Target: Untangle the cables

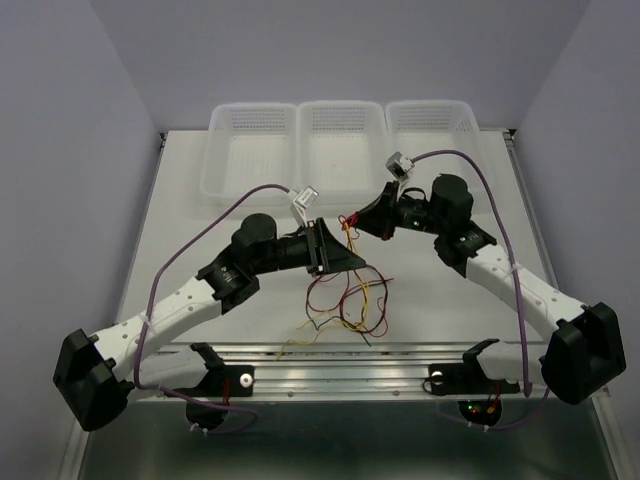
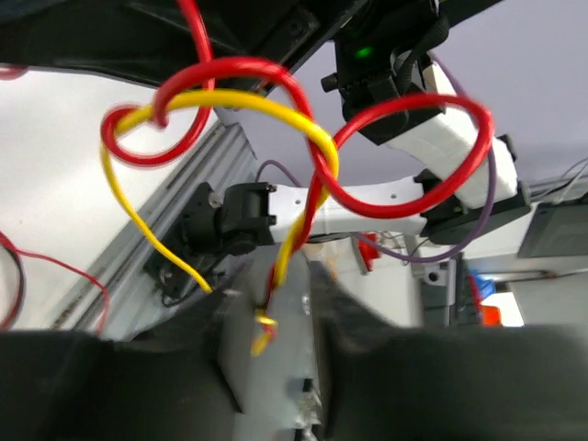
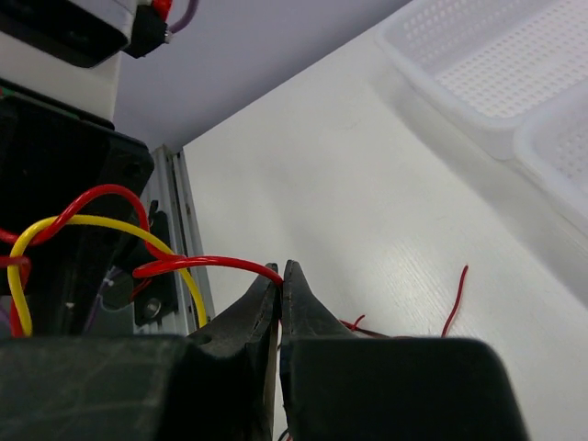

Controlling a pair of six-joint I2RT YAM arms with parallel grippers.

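Note:
The cables are thin red, yellow and dark wires. A loose tangle (image 1: 345, 303) lies on the white table between the two arms, and strands rise from it to the grippers. My left gripper (image 1: 356, 262) points right above the tangle. In the left wrist view it (image 2: 308, 280) is open around a twisted red and yellow pair (image 2: 296, 230) that loops up in front of the camera. My right gripper (image 1: 351, 222) sits just beyond, pointing left. In the right wrist view it (image 3: 282, 267) is shut on the end of a red wire (image 3: 197, 264), which crosses a yellow wire (image 3: 101, 221).
Three white mesh baskets (image 1: 250, 150) (image 1: 342, 140) (image 1: 430, 132) stand in a row at the back of the table; two show in the right wrist view (image 3: 514, 73). An aluminium rail (image 1: 340, 365) runs along the front edge. A loose red wire end (image 3: 455, 299) lies on the table.

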